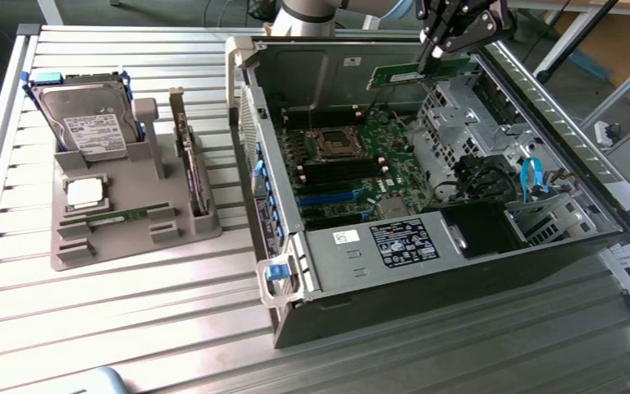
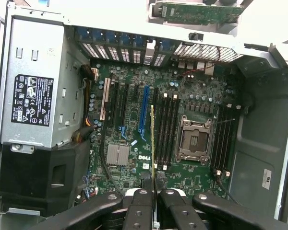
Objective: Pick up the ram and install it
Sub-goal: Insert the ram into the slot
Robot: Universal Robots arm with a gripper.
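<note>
Ram (image 2: 152,139) is clamped edge-on in my gripper (image 2: 153,197): jaws pinched nearly together around its middle, both ends of the stick poking out past my fingertips. It hangs above the motherboard (image 2: 129,120) inside the open PC case (image 1: 293,271), not touching it. In the wrist view its thin edge runs between the blue slot (image 2: 144,110) and the row of black memory slots (image 2: 165,129). CPU socket (image 2: 196,139) sits just beyond those slots, w/ more black slots on its far side. Power supply box (image 2: 33,86) fills 1 end of the case. On the exterior view's left, well apart on the slatted table (image 1: 129,328), a grey tray (image 1: 129,246) holds a hard drive (image 1: 91,119), a silver chip (image 1: 85,193), an upright card (image 1: 189,156) and 1 more green stick (image 1: 129,215).
</note>
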